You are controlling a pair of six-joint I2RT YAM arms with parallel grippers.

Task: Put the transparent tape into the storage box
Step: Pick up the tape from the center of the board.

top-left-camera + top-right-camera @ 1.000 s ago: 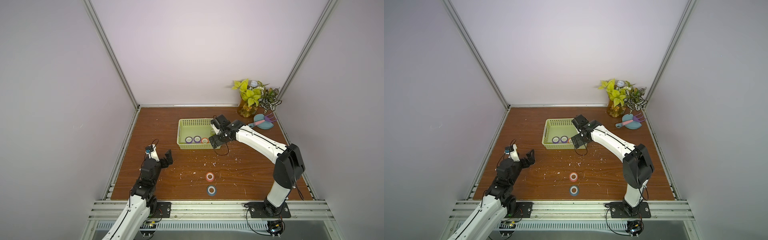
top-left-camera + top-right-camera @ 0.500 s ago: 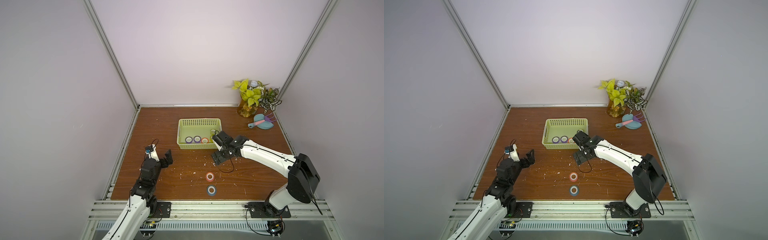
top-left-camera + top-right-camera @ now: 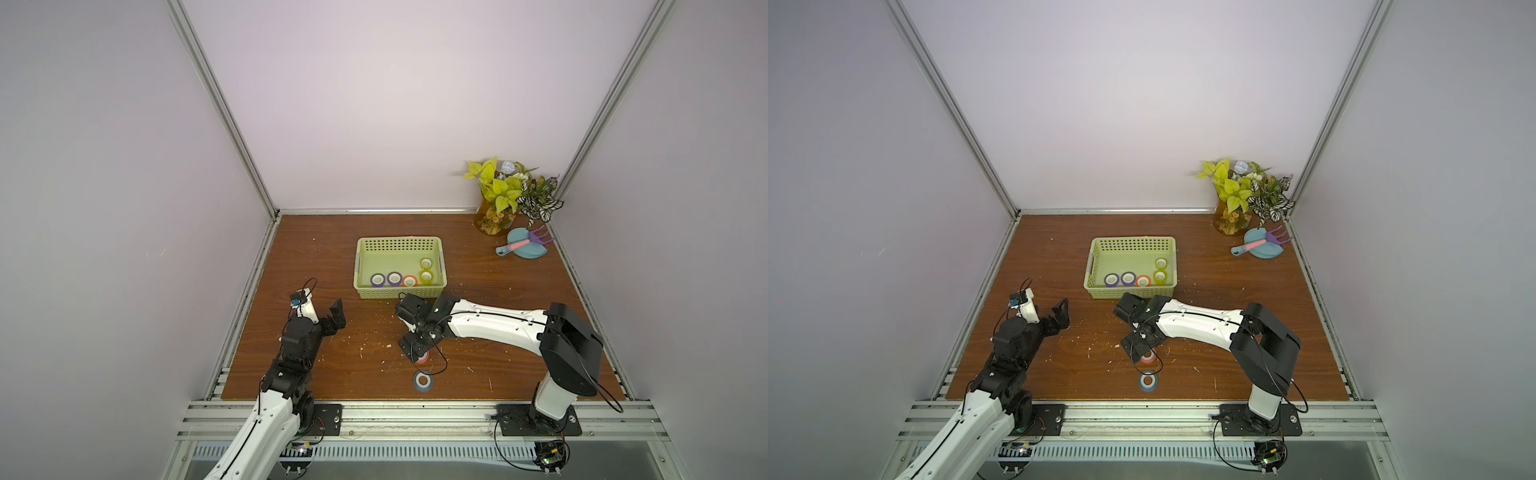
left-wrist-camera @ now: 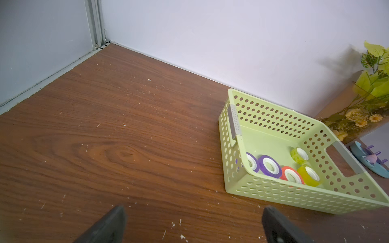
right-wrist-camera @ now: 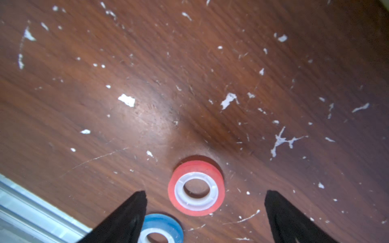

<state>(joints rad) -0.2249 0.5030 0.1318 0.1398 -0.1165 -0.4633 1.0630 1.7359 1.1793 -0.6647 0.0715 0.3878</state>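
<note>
Visitor: Where is the tape?

Onlooker: Five rolls lie in the storage box (image 3: 386,293), four of them at its near end. Along the near wall there is a purple roll (image 3: 377,280), a second purple roll (image 3: 394,279) just beside it, then an orange-red roll (image 3: 409,281) and a yellow roll (image 3: 426,276). The other yellow roll (image 3: 426,263) sits just behind that one, by the right-hand wall.

Visitor: And outside it?

Onlooker: Two, flat on the bench (image 3: 498,291), between the box and the front rail: the loose orange-red roll (image 5: 196,188) and, nearer the rail, the blue roll (image 3: 423,380). They lie close together but apart.

Visitor: What about the right hand?

Onlooker: The right hand (image 5: 205,193) points down over the loose orange-red roll with its fingers spread wide. The roll lies between the two tips with bare wood showing on either side, so nothing is grasped. One fingertip (image 5: 134,208) overlaps the blue roll's edge in the wrist view; whether it touches, I cannot tell.

Visitor: And the left?

Onlooker: The left hand (image 4: 193,208) hovers low over bare bench to the left of the box, released too, with nothing between its fingers. In the far right corner stands a potted plant (image 3: 505,195) with a blue dustpan (image 3: 530,249) just beside it. White flecks are scattered over the wood.
</note>
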